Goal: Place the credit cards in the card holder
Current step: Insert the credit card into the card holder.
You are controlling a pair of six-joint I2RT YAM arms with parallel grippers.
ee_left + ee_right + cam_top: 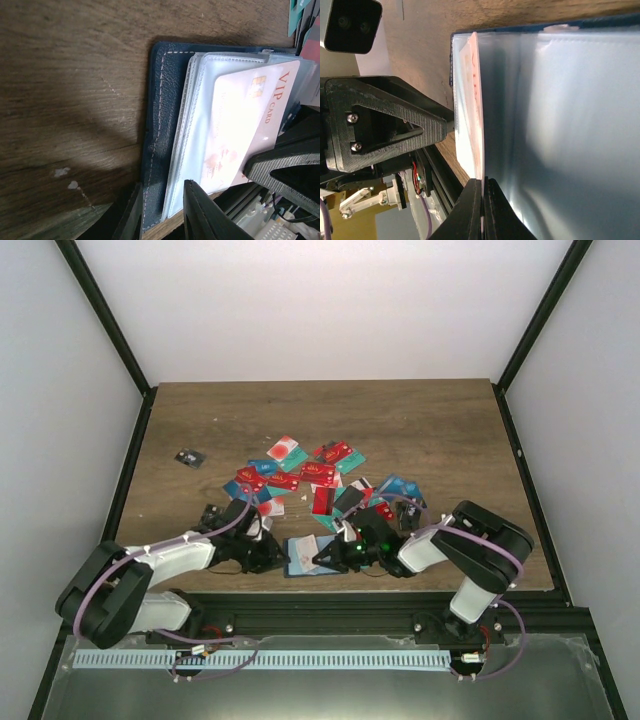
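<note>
Lying open at the near edge of the table point(420, 420), between the two arms, the card holder point(160, 125) is straddled at one edge by the left gripper point(162, 187). Its jaws stand narrowly apart, and whether they press on the holder cannot be told. A pale VIP card point(240, 130) is pinched by the fully closed right gripper point(482, 181) and is laid against the clear sleeves point(192, 125), straight ahead of those jaws. Its long axis is about parallel to the holder's stitched edge. The other credit cards point(315, 472) are heaped further back.

Pale credit card point(245, 125) at open card holder point(160, 100)
</note>
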